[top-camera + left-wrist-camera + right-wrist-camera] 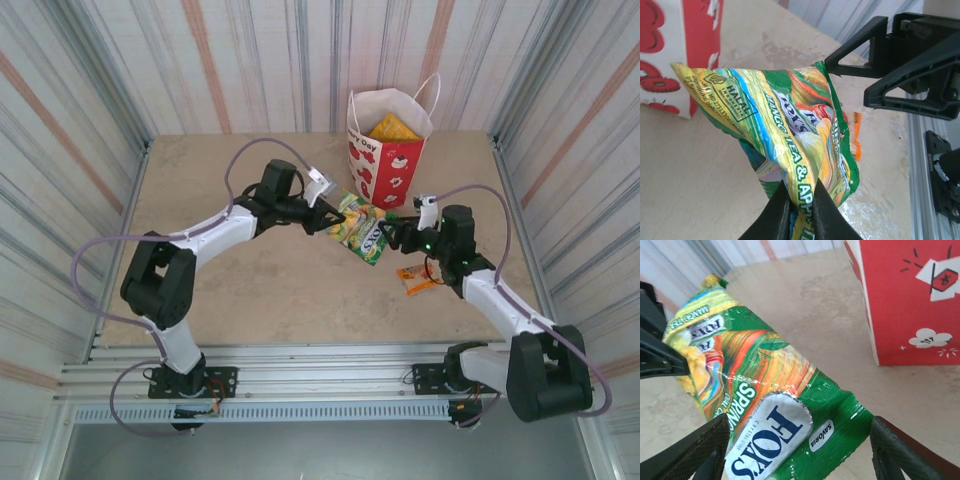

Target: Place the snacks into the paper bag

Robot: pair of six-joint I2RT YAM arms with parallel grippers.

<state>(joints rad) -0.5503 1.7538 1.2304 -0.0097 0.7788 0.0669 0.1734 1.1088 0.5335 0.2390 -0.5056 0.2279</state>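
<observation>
Near the middle of the top view, just below and left of the paper bag (385, 165), a green Fox's packet (361, 229) is held up between the two arms. The left gripper (801, 197) is clamped on one end of it, its fingers (774, 219) pressed together over the foil at the bottom of the left wrist view. The right gripper (800, 425) stands at the other end with its fingers (687, 457) wide apart. They sit one on either side of the packet, at the lower corners of the right wrist view. Neither seems to press the foil, so the left arm alone appears to carry the packet.

As for progress, a yellow packet (393, 128) stands in the open mouth of the bag, toward the upper right of the top view. Whether more snacks lie under it cannot be told. The green packet is close beside the bag's red wall but not yet over its opening. It has to be lifted above the rim and let go. An orange packet (417, 279) lies on the table (250, 290) at lower right of centre, just beside the right arm, and waits its turn. By this reckoning the job is partly done.
</observation>
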